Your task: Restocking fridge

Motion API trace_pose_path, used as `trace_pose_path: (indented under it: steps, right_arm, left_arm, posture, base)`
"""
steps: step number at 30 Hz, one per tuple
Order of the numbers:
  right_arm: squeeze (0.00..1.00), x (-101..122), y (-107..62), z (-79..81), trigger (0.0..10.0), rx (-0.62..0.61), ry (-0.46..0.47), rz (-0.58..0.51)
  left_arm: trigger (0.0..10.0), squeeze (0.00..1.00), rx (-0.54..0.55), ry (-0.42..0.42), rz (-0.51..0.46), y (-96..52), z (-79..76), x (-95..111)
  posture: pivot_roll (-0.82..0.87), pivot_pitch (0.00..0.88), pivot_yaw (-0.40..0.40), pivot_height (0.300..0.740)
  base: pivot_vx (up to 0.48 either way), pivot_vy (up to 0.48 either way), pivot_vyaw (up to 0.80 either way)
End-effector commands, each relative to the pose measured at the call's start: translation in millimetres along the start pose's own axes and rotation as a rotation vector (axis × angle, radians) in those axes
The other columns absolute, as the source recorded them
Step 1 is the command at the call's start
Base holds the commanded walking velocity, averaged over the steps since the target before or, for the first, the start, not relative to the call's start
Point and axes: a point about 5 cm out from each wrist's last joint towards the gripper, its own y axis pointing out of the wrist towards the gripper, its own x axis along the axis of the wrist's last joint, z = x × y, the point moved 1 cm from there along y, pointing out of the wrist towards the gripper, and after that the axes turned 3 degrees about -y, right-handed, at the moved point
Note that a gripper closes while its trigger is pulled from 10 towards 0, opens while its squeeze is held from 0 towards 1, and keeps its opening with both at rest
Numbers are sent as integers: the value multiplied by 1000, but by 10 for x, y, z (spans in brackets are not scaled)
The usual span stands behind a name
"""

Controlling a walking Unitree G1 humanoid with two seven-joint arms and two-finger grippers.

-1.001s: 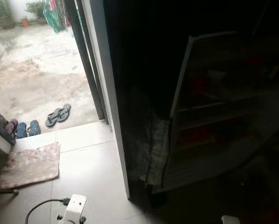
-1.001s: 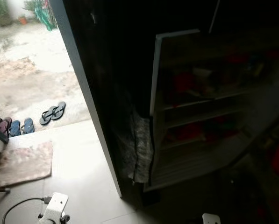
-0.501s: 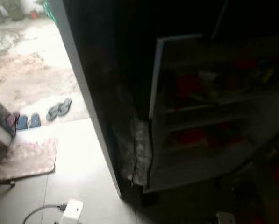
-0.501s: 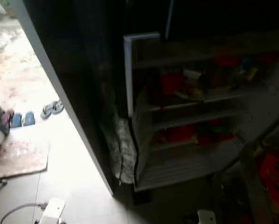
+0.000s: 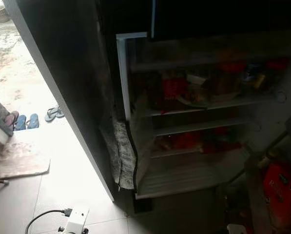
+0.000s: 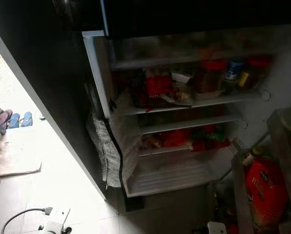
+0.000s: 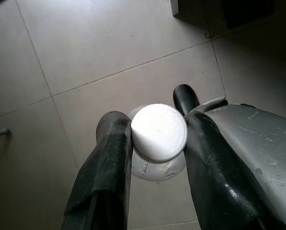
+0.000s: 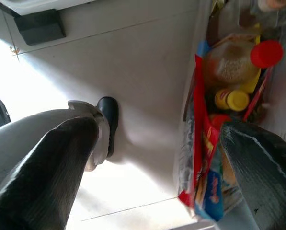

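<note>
Left wrist view shows the left gripper [image 7: 158, 132] clamped on a white-capped bottle [image 7: 159, 139]; its two black fingers [image 7: 115, 143] press the neck from both sides. The cap faces the camera, so the bottle's long axis runs down toward the tiled floor [image 7: 85, 57], and the body under the cap is mostly hidden. The right gripper [image 8: 157, 158] hangs with its fingers spread wide apart above the floor, beside a fridge door shelf of groceries [image 8: 219, 143] that is cut off at the edge. The open fridge [image 6: 179, 117] stands ahead; its shelves are dim, and the red jars and packets on them are hard to identify.
</note>
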Motion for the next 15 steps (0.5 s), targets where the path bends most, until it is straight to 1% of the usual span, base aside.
trace_pose_path:
  steps: [1,15]
  right_arm:
    - [0,-54,-7,1,10000,1,-3,21]
    - [0,-57,-8,1,10000,4,-13,24]
  left_arm:
    - [10000,0,8,-4,20,-8,23,-60]
    - [10000,0,7,-1,19,-9,21,-63]
  posture:
    - [12,89,19,740]
    - [14,89,19,740]
  base:
    - [0,-247,0]
    - [0,-247,0]
